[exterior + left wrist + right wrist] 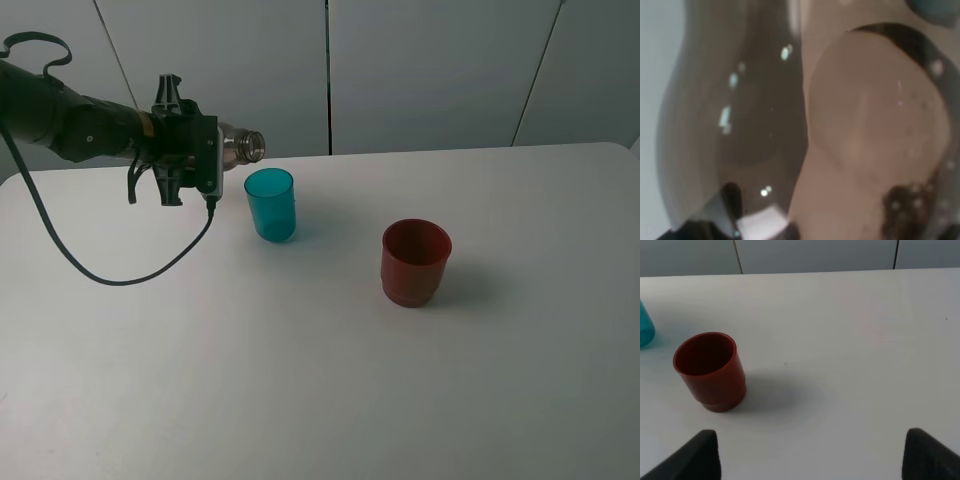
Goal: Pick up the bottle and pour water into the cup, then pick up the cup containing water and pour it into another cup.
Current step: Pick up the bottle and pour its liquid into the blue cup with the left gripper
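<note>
I'm watching the left tool clamping the clear bottle, which is lying nearly level in its grip above the counter. The open neck is pointing at the teal cup, with the mouth hanging just above and beside its rim. The bottle is filling the left wrist view. The right tool is gaping wide, gripping nothing, with the red cup standing beyond it, well apart from the teal one.
</note>
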Available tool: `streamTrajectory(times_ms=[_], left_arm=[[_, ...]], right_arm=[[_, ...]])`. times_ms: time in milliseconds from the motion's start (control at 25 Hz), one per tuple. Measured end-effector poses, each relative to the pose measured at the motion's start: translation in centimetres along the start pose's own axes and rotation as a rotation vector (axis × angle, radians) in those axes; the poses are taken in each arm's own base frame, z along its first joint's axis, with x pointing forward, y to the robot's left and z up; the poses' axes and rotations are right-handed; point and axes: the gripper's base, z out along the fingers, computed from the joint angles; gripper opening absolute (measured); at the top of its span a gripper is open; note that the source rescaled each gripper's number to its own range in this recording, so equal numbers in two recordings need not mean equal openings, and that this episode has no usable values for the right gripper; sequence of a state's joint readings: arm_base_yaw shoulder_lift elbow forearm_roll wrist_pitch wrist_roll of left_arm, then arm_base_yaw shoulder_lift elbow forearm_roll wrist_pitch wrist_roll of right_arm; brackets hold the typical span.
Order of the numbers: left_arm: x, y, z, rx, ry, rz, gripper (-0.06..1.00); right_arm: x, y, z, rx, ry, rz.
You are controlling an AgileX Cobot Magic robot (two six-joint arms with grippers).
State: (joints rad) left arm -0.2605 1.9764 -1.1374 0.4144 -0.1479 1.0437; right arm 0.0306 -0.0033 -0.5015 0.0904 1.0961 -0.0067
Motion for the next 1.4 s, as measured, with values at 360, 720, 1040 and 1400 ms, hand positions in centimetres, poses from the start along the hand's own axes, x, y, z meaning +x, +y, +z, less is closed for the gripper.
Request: streamTrajectory(times_ms=[360, 720, 1040, 1400], left_arm=[[0.5, -0.3, 0.0, 0.036, 0.018, 0.097, 0.06], [0.5, -0.3, 0.0, 0.041, 0.018, 0.140, 0.06], [0.4, 0.2, -0.4, 0.014, 0.009, 0.169, 0.06], [0.2, 2.4, -0.6, -0.053, 0.002, 0.217, 0.06]], right_arm=[[0.0, 0.0, 0.0, 0.000, 0.000, 0.000], [0.0, 0.0, 0.0, 0.000, 0.000, 0.000], [0.0, 0.0, 0.0, 0.000, 0.000, 0.000], [0.0, 0.0, 0.0, 0.000, 0.000, 0.000]])
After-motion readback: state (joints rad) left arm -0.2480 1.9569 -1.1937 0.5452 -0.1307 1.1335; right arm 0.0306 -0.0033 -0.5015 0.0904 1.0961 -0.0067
